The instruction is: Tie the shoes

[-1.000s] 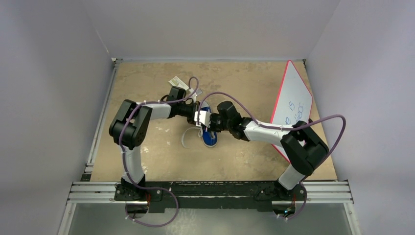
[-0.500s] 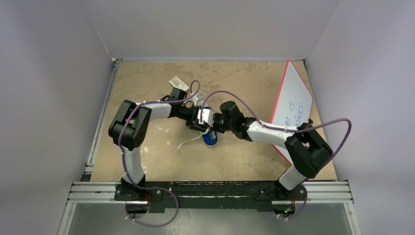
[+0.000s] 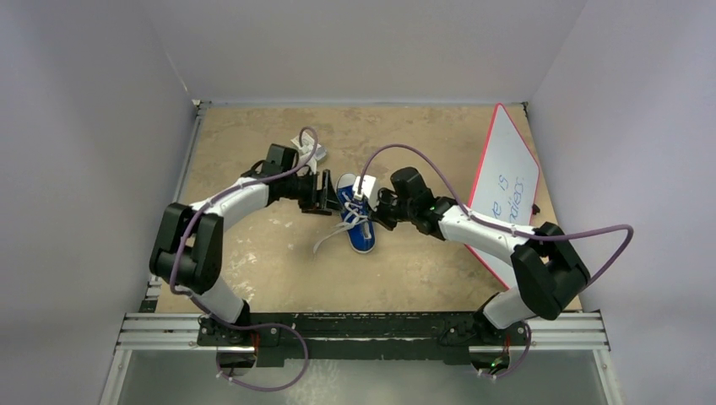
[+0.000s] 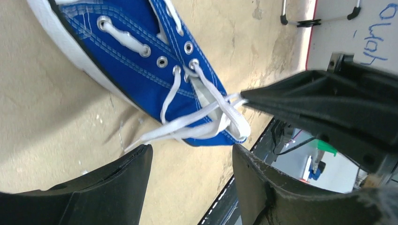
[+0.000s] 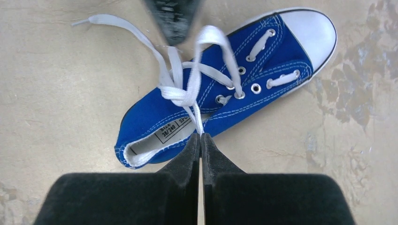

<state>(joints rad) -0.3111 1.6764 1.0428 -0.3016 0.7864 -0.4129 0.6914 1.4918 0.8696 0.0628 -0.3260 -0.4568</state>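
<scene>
- Shoe (image 3: 356, 218) sits mid-table (image 3: 253, 270), between the two tools.
- Right tool (image 5: 201, 137): jaws shut on a lace (image 5: 195, 115) strand just below the knot (image 5: 180, 96).
- Left tool (image 4: 190, 154): jaws apart, empty, just beside the shoe.
- Step, as judged: first crossing made and being cinched; no bow yet.
- Next: left tool must catch the free end (image 5: 94, 19) and pull opposite the right, without dragging the shoe.

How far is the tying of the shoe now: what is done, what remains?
Done: the laces are crossed into a first knot above the sneaker. In hand: the right gripper is shut on one strand from that knot; the left gripper stands open, holding nothing. Left: a loop shows, but no finished bow yet.
</scene>
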